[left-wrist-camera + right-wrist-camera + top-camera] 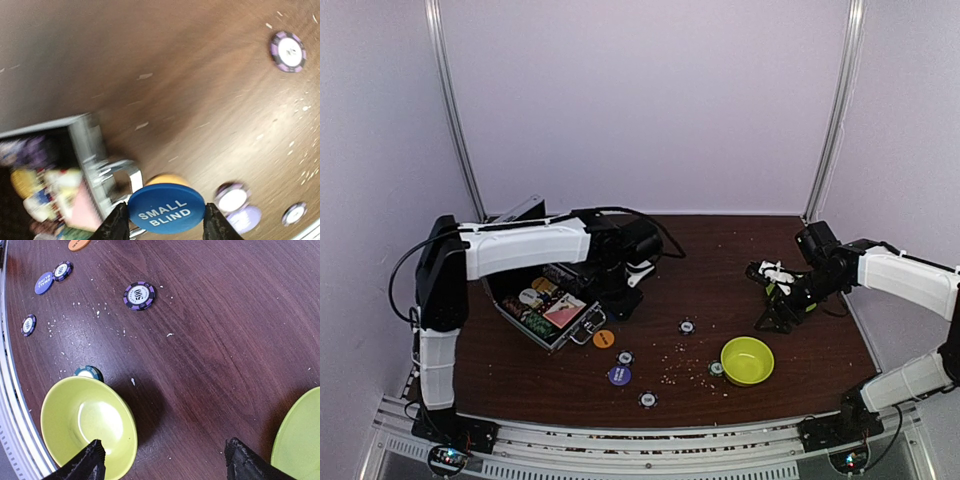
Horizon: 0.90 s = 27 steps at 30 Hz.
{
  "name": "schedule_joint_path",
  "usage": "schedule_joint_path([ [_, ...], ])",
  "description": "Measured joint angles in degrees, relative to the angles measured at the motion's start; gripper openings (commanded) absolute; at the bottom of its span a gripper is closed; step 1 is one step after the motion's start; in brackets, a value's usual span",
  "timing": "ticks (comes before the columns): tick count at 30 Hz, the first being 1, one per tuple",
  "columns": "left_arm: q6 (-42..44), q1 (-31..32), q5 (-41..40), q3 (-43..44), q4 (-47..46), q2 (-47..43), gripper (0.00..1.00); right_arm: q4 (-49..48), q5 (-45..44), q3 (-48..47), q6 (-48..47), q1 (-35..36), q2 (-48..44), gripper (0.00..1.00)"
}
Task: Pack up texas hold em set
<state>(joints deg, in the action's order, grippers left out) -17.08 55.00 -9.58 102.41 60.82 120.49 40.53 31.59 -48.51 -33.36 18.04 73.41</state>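
The left arm's jaws pinched a round blue "SMALL BLIND" button by its edges, just beside the open silver aluminium case. The right arm's jaws stood spread over the dark wooden counter, near a lime-green bowl and scattered striped chips.

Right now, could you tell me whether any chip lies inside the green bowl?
No, the right wrist view shows the bowl bare inside; a dark chip sits just outside it.
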Motion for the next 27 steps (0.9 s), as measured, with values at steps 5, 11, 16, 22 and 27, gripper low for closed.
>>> schedule_joint_path([
  [5,0.00,-6.08,-3.72,-6.36,0.61,-8.94,0.45,0.02,-0.11,0.00,0.00,0.00,0.02,0.83],
  [11,0.00,-15.93,-6.32,-15.39,-0.81,-12.09,0.45,0.04,-0.13,0.00,-0.15,0.00,0.02,0.83],
  [16,0.02,-20.81,-7.74,-19.58,-2.23,-12.09,0.45,0.02,-0.13,0.00,-0.20,0.00,0.07,0.83],
  [22,0.68,-23.26,-8.66,-19.69,-5.35,-12.07,0.45,0.04,-0.15,-0.02,-0.63,0.00,0.63,0.83],
  [27,1.33,-25.09,-8.83,-19.21,-7.72,-11.61,0.45,0.04,-0.15,-0.02,-0.79,0.00,0.63,0.83],
])
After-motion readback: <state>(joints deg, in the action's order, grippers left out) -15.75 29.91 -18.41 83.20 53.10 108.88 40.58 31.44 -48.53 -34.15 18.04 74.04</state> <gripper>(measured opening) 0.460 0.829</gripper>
